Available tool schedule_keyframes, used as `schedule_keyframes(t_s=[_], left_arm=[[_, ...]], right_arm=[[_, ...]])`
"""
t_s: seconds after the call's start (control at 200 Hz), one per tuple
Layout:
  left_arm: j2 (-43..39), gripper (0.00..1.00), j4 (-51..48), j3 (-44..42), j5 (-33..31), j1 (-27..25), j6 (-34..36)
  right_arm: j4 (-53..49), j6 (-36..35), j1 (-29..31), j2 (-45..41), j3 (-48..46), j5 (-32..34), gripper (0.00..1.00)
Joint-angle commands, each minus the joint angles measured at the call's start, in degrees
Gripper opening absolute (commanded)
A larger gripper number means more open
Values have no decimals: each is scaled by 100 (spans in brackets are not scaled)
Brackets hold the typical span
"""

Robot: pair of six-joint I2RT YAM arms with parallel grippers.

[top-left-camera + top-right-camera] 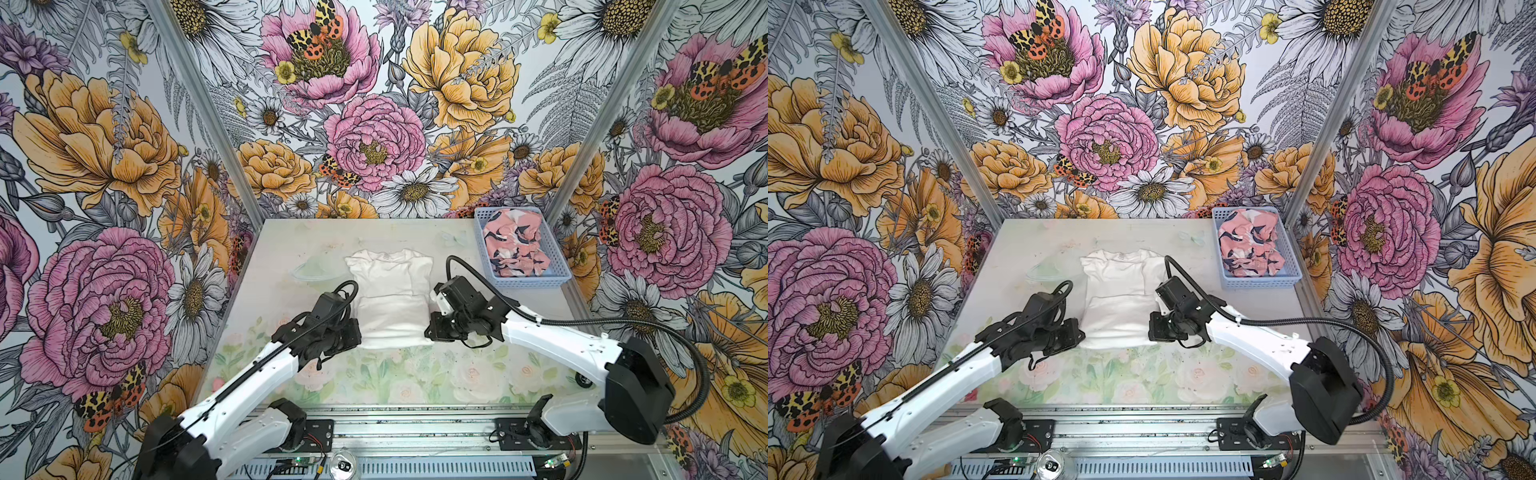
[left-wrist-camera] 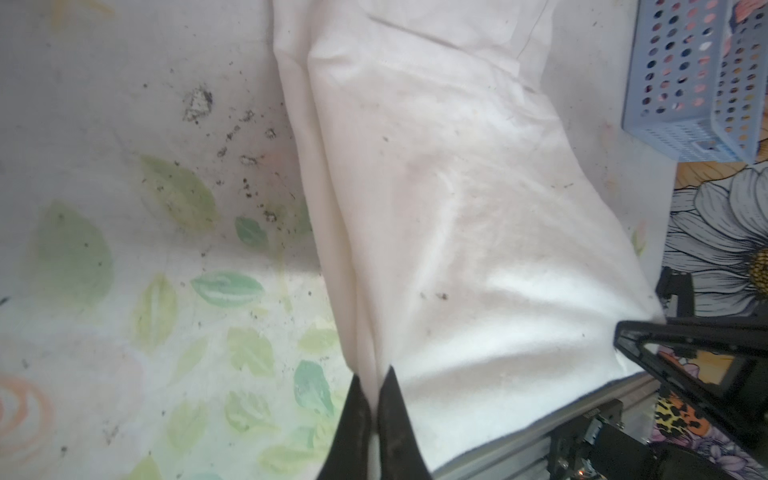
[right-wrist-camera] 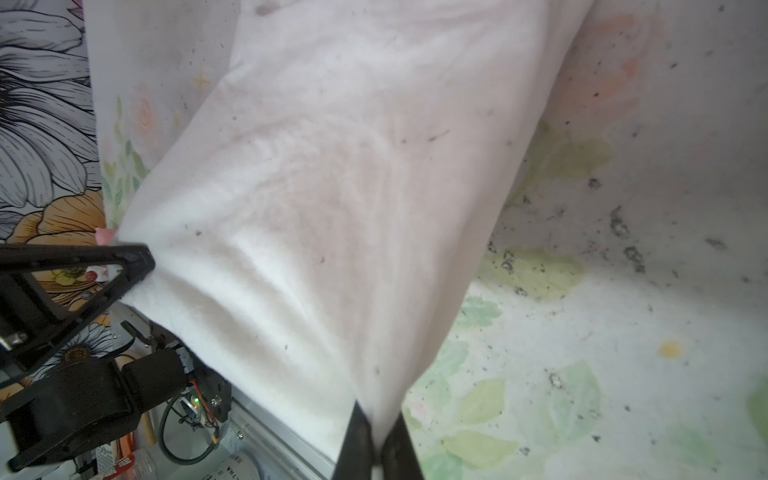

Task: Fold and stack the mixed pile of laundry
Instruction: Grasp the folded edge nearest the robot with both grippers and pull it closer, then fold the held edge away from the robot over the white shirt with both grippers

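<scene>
Pale green table: it has a faded rose print and carries everything. Both top views show it whole; the wrist views show only parts of it.
Big white garment: it lies in the middle of the table with the collar to the far side, folded narrow, and a cross fold line shows about halfway. In both wrist views its near edge is stretched tight between the two grippers. In both top views the black wrists hide that edge's corners.
Light blue basket: it stands at the far right corner of the table, apart from the white garment. The left wrist view shows its wall with holes.
Crumpled pink garment: it is inside the basket and has navy and white blotches. It is seen clearly in both top views only.
Robot's left gripper: it is at the near left corner of the white garment. Its own wrist view shows the two fingers pressed together with cloth pinched between them. The right wrist view shows it from the side, biting that corner.
Robot's right gripper: it is at the near right corner, clamped on the cloth in the same way.
Dark specks: they lie on the table beside the white garment. Only the wrist views are close enough to show them.
</scene>
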Motion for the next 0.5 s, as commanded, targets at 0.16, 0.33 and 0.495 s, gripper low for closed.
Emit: schedule_keyframes(t_s=[0.16,0.33,0.495], left_arm=[[-1470,0,-2119,424,-1412,-1818,-2125],[-1175,0,-2371,963,-1790,-2277,-2340],[-444,0,-1647,1023,-927,-747,-1116]], right_arm=[[-1184,1409,1147,-1479,-164,460,0],[-1438,1609,1153,-1627,134,645,0],[-1268,1002,120,-1010,272,477,0]])
